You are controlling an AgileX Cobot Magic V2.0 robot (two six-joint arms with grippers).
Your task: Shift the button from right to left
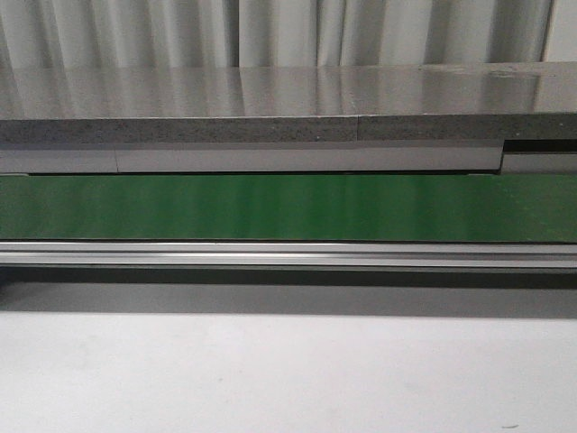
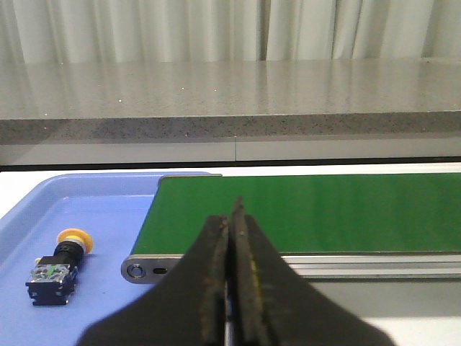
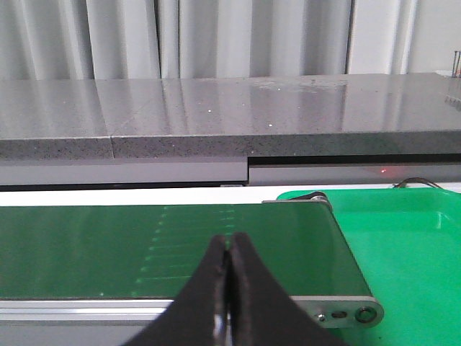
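The button (image 2: 59, 261) lies on its side in a blue tray (image 2: 108, 216) by the left end of the green conveyor belt (image 2: 302, 213); it has a yellow-orange cap and a black body. It shows only in the left wrist view. My left gripper (image 2: 232, 216) is shut and empty, in front of the belt, to the right of the button. My right gripper (image 3: 230, 245) is shut and empty in front of the belt's right end (image 3: 180, 245). Neither gripper shows in the front view.
A green tray (image 3: 403, 245) sits at the belt's right end. The belt (image 1: 288, 207) runs across the front view on a silver rail (image 1: 288, 255). A grey stone counter (image 1: 270, 104) stands behind it, with white table surface (image 1: 288, 379) in front.
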